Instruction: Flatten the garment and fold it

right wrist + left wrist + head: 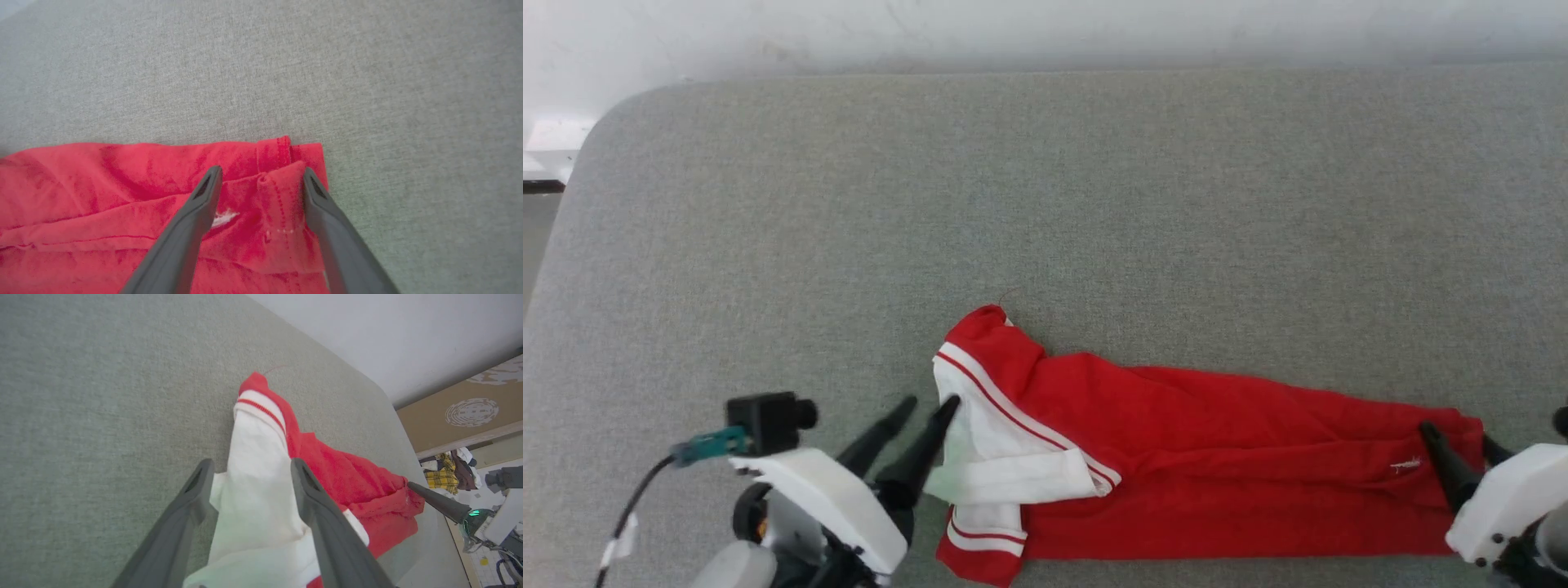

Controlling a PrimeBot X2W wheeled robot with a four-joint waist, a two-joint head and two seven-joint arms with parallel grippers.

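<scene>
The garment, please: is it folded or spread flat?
Folded: the garment lies as a narrow band, red layers overlapping, white sleeve doubled over.

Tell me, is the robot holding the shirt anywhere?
Nothing is held: left jaws gape over the jersey's white sleeve, right jaws over its red hem.

Test-room setup: grey felt table, clothes heap beyond

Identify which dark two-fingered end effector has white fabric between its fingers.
The left end effector, open over the red jersey T-shirt's white sleeve; the right end effector is open over its plain red hem corner.
</scene>
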